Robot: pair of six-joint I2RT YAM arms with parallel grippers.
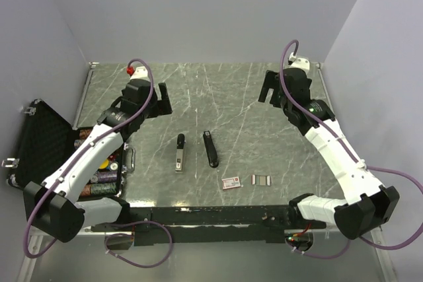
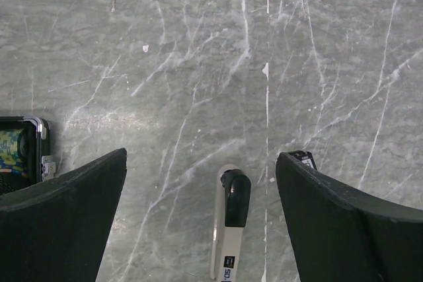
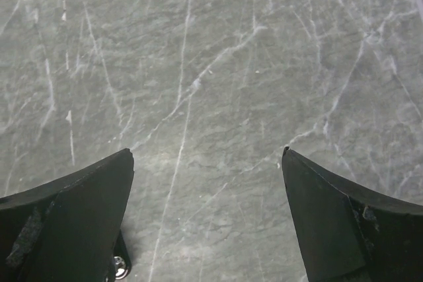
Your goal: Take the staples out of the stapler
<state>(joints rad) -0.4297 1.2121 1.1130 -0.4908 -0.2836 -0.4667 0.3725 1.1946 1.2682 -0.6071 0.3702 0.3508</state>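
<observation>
Silver staples (image 1: 262,179) lie on the bench (image 1: 264,97) beside the red-and-white box (image 1: 231,183), likely out already. Grey stapler (image 1: 180,153) and black stapler (image 1: 210,148) rest mid-bench. Left hand (image 1: 157,104) and right hand (image 1: 272,90) hang wide open, empty, probably keeping clear.

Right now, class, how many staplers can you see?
2. A slim grey-and-black stapler lies near the middle; a long black stapler lies to its right, not touching. The open black case on the left could hide others.
</observation>
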